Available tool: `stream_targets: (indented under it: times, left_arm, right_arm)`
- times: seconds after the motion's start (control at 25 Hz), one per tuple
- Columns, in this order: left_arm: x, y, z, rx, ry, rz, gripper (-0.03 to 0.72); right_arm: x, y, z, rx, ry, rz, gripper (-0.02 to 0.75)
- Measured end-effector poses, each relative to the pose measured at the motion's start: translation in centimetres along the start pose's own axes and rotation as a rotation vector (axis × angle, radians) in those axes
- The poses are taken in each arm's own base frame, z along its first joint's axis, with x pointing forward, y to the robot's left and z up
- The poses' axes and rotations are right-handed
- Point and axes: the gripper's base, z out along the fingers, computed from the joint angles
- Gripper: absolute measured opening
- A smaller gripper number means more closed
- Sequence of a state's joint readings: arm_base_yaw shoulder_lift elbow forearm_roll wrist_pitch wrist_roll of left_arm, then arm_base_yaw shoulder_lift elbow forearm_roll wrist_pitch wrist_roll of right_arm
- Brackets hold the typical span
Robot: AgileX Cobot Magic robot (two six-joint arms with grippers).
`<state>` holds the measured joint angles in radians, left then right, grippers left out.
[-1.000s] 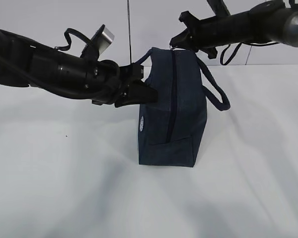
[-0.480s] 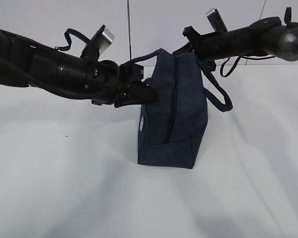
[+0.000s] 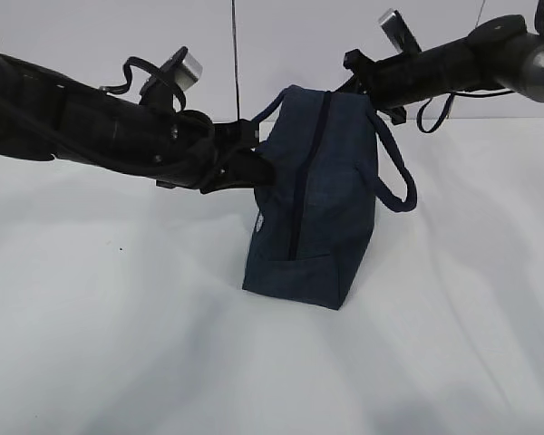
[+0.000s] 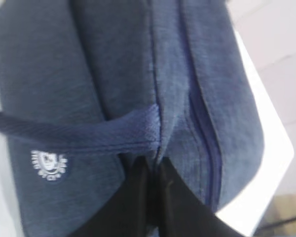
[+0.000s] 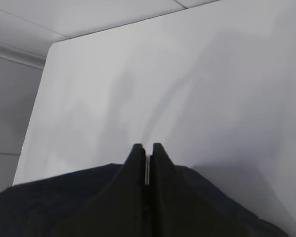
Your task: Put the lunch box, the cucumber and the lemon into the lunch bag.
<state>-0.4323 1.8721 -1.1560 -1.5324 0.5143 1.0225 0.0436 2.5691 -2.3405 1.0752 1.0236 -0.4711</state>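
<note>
The navy lunch bag stands on one end on the white table, leaning, its closed zipper facing me. My left gripper is shut on the bag's fabric where a handle strap joins it, beside the white logo; the left gripper has both jaws pressed together. At the bag's upper end my right gripper is shut. In the right wrist view that gripper pinches a thin pale sliver, apparently the zipper's metal pull, above dark bag fabric. Lunch box, cucumber and lemon are out of view.
The other loop handle hangs free on the bag's right side. White cloth covers the table. A pale wall rises behind, and the table's far edge shows in the right wrist view.
The right gripper has moved lower at the bag's upper end. The bag now leans more, its bottom shifted left. The left gripper keeps its hold.
</note>
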Motion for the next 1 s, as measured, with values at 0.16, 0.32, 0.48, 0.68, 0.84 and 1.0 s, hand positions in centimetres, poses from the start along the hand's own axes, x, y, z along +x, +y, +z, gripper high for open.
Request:
stream_targets:
  times: [0.16, 0.32, 0.48, 0.68, 0.84, 1.0]
  left_arm:
    - [-0.5, 0.9, -0.1, -0.094, -0.057, 0.000, -0.005]
    - [-1.4, 2.1, -0.4, -0.236, -0.148, -0.001, -0.005]
    - [-3.1, 2.7, -1.0, -0.366, -0.265, 0.005, -0.005]
    - [-5.1, 2.8, -1.4, -0.450, -0.372, 0.018, -0.005]
    - [-6.9, 2.4, -1.0, -0.458, -0.407, 0.107, -0.005]
    - [-8.2, 2.5, 0.2, -0.456, -0.429, 0.146, -0.005]
  right_arm:
    - [-0.3, 0.3, -1.2, -0.010, 0.052, -0.043, 0.007]
    - [-0.4, 0.5, -2.3, -0.002, 0.112, -0.091, 0.007]
    - [-0.3, 0.5, -2.5, -0.003, 0.124, -0.096, 0.007]
    - [-0.3, 0.6, -2.5, -0.013, 0.123, -0.091, 0.007]
    - [-0.4, 0.6, -2.5, -0.019, 0.121, -0.089, 0.007]
    - [-0.4, 0.9, -2.5, -0.041, 0.111, -0.078, 0.007]
